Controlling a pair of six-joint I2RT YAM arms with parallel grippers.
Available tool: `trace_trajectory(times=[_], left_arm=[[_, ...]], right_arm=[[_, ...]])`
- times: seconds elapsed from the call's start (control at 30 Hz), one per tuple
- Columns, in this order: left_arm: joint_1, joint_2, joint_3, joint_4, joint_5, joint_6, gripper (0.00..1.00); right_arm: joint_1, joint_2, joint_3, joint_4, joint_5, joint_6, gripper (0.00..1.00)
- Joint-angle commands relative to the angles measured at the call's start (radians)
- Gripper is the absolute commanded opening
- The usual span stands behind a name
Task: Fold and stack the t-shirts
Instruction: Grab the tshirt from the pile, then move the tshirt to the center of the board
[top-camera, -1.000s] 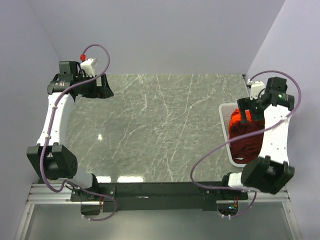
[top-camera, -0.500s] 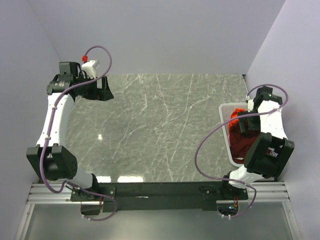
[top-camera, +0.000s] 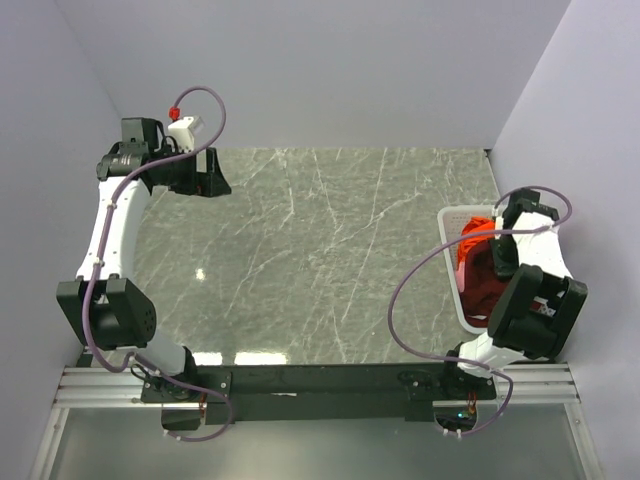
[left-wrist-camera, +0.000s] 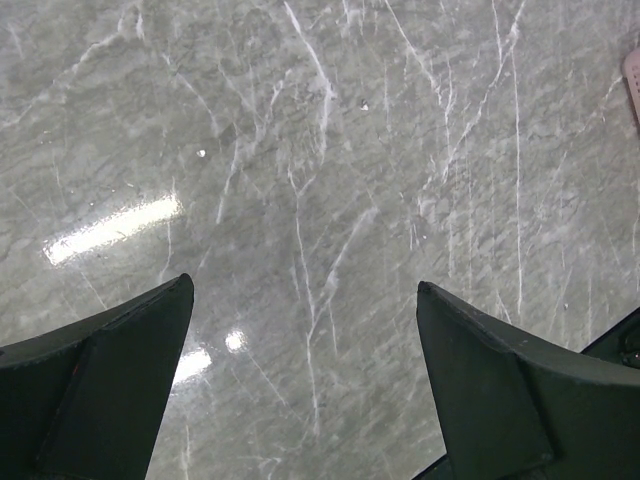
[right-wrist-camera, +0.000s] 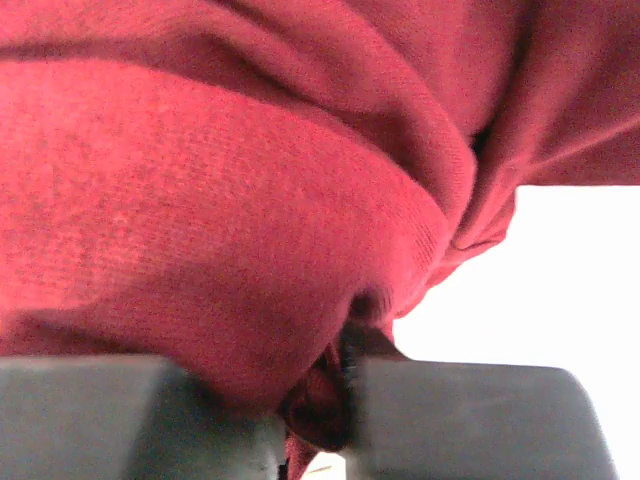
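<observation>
The table (top-camera: 320, 250) is patterned as grey-green marble, crossed by thin white veins (with a few bright glare spots). The maroon t-shirt (right-wrist-camera: 250, 200) is shown in deep red with a fine knit weave. The orange t-shirt (top-camera: 476, 232) is bright, and a sliver of the pink t-shirt (top-camera: 461, 270) is seen pale beside it. The basket (top-camera: 452, 213) is white. The arms (top-camera: 110, 230) are coloured white with black joints, their cables (top-camera: 420, 275) purple.
</observation>
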Motion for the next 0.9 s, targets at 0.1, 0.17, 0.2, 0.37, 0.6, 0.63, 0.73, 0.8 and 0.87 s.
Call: trace_trajectory(times=[0.1, 0.17, 0.2, 0.37, 0.6, 0.63, 0.73, 0.8, 0.87], left_arm=[[-0.004, -0.004, 0.083, 0.012, 0.045, -0.021, 1.0], [-0.003, -0.001, 0.1, 0.009, 0.064, -0.028, 0.99], [-0.003, 0.001, 0.116, 0.007, 0.07, -0.039, 0.99], [0.0, -0.007, 0.155, 0.021, 0.087, -0.071, 1.0], [0.054, 0.016, 0.222, 0.044, 0.05, -0.206, 0.99], [0.096, 0.021, 0.228, 0.054, 0.065, -0.232, 0.99], [0.184, 0.038, 0.232, 0.108, 0.166, -0.349, 1.0], [0.27, 0.047, 0.204, 0.171, 0.238, -0.427, 0.99], [0.324, 0.045, 0.178, 0.205, 0.306, -0.461, 0.99]], right_arm=[[-0.028, -0.068, 0.216, -0.065, -0.061, 0.003, 0.0], [-0.028, -0.1, 0.34, -0.11, -0.104, -0.006, 0.0], [-0.028, -0.111, 0.422, -0.115, -0.13, -0.003, 0.0], [-0.026, -0.124, 0.711, -0.191, -0.24, -0.002, 0.0], [-0.007, -0.044, 1.171, -0.237, -0.422, 0.046, 0.0], [0.028, -0.036, 1.245, -0.233, -0.444, 0.052, 0.0], [0.178, -0.062, 1.235, -0.15, -0.488, 0.044, 0.0], [0.28, -0.125, 1.116, -0.022, -0.486, 0.035, 0.0], [0.436, -0.166, 1.042, 0.101, -0.477, 0.014, 0.0]])
